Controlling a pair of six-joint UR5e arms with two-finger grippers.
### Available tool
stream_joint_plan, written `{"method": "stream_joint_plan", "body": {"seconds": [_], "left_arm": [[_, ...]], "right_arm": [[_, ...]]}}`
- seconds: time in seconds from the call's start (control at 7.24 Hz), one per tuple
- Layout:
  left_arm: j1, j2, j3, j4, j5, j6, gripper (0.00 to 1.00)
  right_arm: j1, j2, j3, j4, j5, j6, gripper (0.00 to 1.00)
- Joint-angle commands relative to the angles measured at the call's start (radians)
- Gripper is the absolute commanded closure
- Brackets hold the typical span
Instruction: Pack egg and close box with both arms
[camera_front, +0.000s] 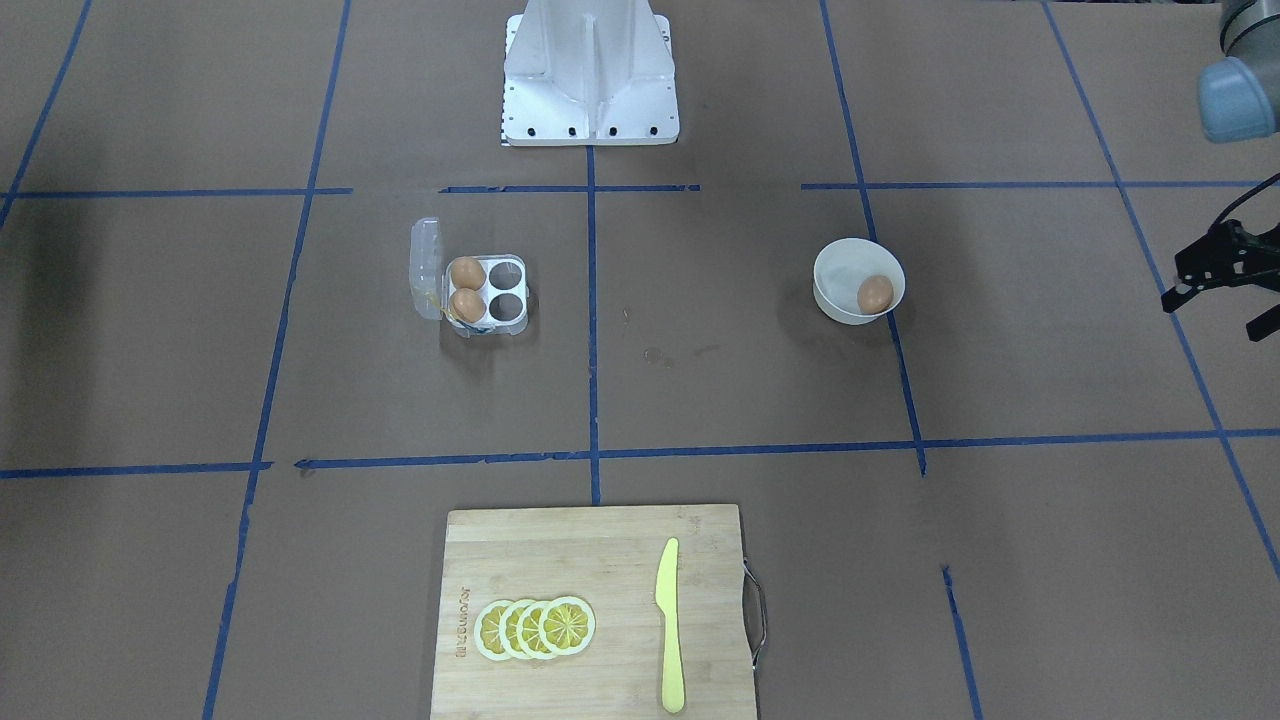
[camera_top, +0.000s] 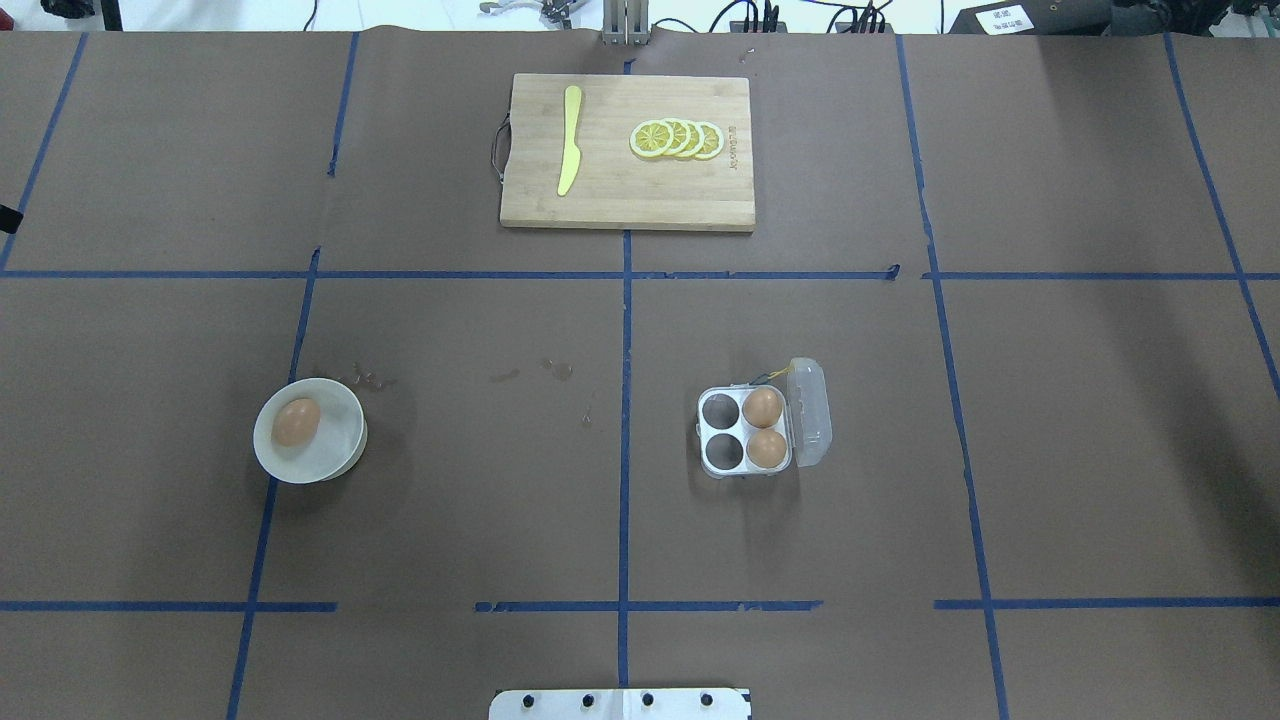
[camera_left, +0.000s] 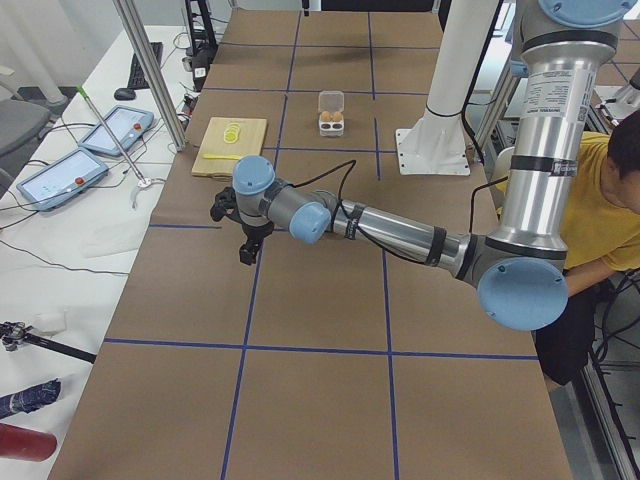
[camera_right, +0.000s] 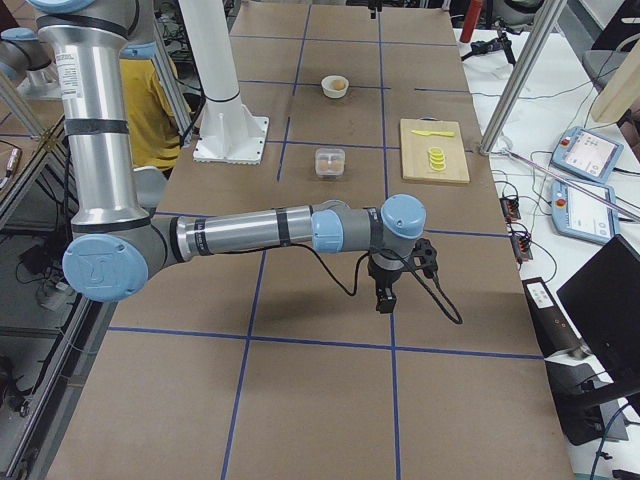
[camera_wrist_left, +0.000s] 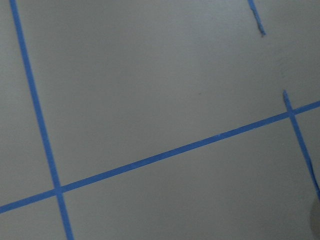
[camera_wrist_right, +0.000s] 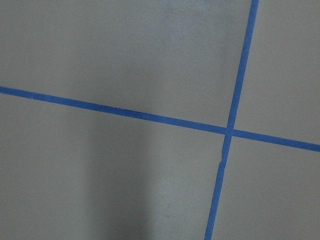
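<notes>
Egg (camera_front: 875, 294) is sitting in the white bowl (camera_front: 838, 272), right of centre on the desk (camera_front: 700, 400). Box (camera_front: 489, 288) is left of centre, lid flipped open, two other eggs (camera_front: 467, 272) inside. Left pincer (camera_front: 1215, 300) at the right edge looks released. Right pincer (camera_right: 390, 290): open.

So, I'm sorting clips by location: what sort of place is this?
Probably a robotics lab: the left arm reaches over a table gridded with blue tape, and teach pendants lie alongside.

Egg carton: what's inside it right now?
The carton holds two brown eggs in the cells beside its open lid; the other two cells are empty. The eggs cover their own cells' bottoms.
</notes>
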Motion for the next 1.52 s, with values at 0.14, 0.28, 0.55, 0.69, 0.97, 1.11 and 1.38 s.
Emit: {"method": "stream_joint_plan", "body": {"seconds": [0.14, 0.28, 0.55, 0.69, 0.97, 1.11, 1.38], "left_arm": [[0.246, -0.006, -0.098, -0.083, 0.228, -0.205, 0.00], [0.309, -0.032, -0.107, -0.082, 0.269, -0.206, 0.00], [0.500, -0.051, -0.176, -0.068, 0.431, -0.216, 0.02], [0.524, -0.039, -0.196, -0.047, 0.440, -0.238, 0.10], [0.588, -0.016, -0.231, 0.068, 0.479, -0.257, 0.11], [0.613, -0.017, -0.231, 0.087, 0.481, -0.271, 0.13], [0.657, -0.022, -0.231, 0.130, 0.483, -0.324, 0.14]], "right_arm": [[-0.012, 0.003, 0.005, 0.002, 0.020, -0.004, 0.00], [-0.032, 0.003, 0.006, 0.012, 0.020, -0.004, 0.00], [-0.051, -0.007, -0.017, 0.110, 0.018, 0.002, 0.00], [-0.051, -0.011, -0.038, 0.112, 0.018, -0.001, 0.00], [-0.054, -0.012, -0.049, 0.112, 0.041, -0.001, 0.00], [-0.055, -0.014, -0.049, 0.112, 0.046, -0.001, 0.00], [-0.055, -0.014, -0.050, 0.112, 0.048, -0.001, 0.00]]}}
